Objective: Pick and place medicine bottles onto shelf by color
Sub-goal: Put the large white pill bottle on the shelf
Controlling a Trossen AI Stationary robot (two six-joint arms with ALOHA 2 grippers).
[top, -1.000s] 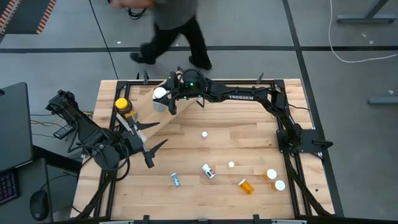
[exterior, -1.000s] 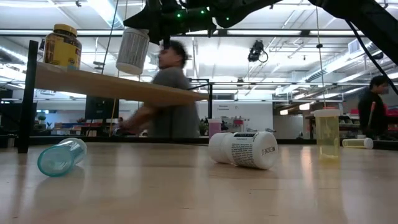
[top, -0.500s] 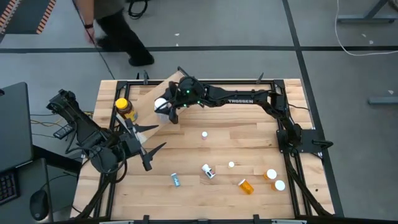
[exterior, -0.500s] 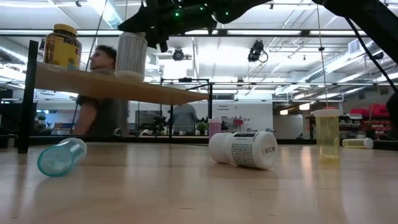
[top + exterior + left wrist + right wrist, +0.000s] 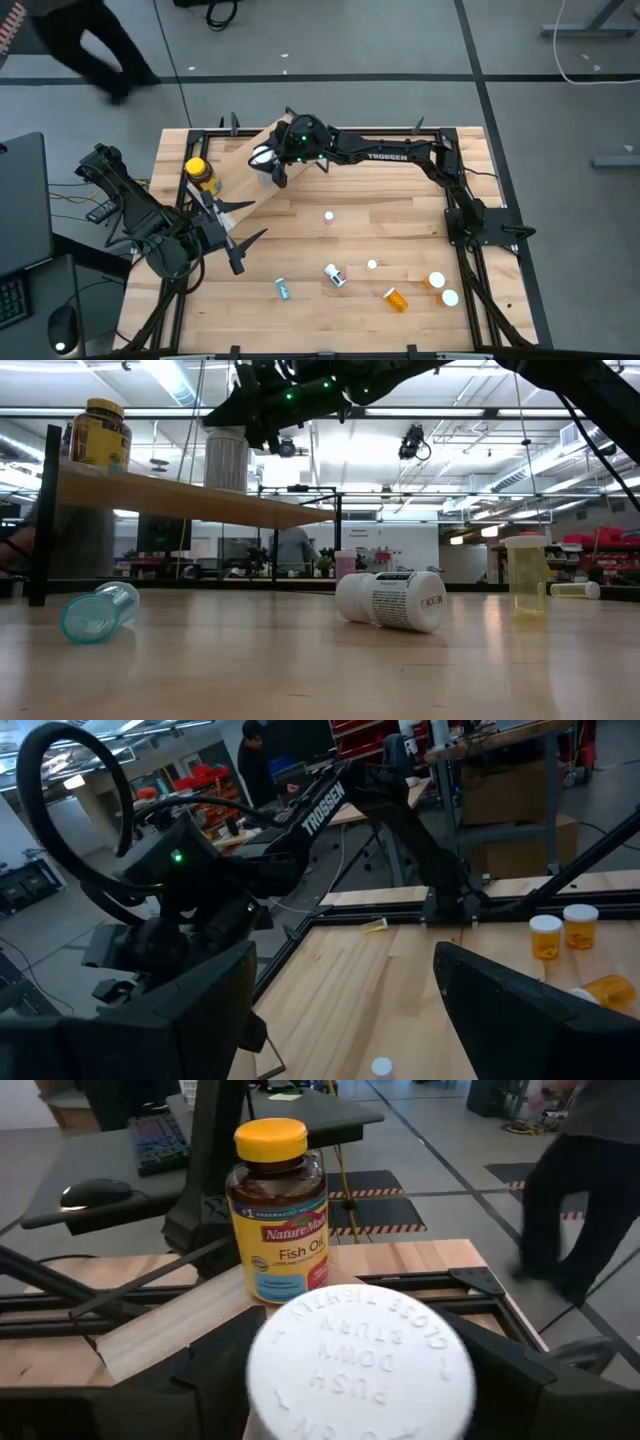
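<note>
On the plywood shelf (image 5: 240,170) beside the Nature Made fish oil jar (image 5: 279,1210), the white-capped bottle (image 5: 227,458) stands upright between the right gripper (image 5: 272,167) fingers, grip undeterminable; release seems underway, calling for a clean lift away.

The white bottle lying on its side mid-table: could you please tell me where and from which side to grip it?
Probably by its labelled barrel, coming straight down from above and closing across the barrel. The white bottle lies on its side on the tabletop, so its round flanks are exposed, and nothing sits close against them.
</note>
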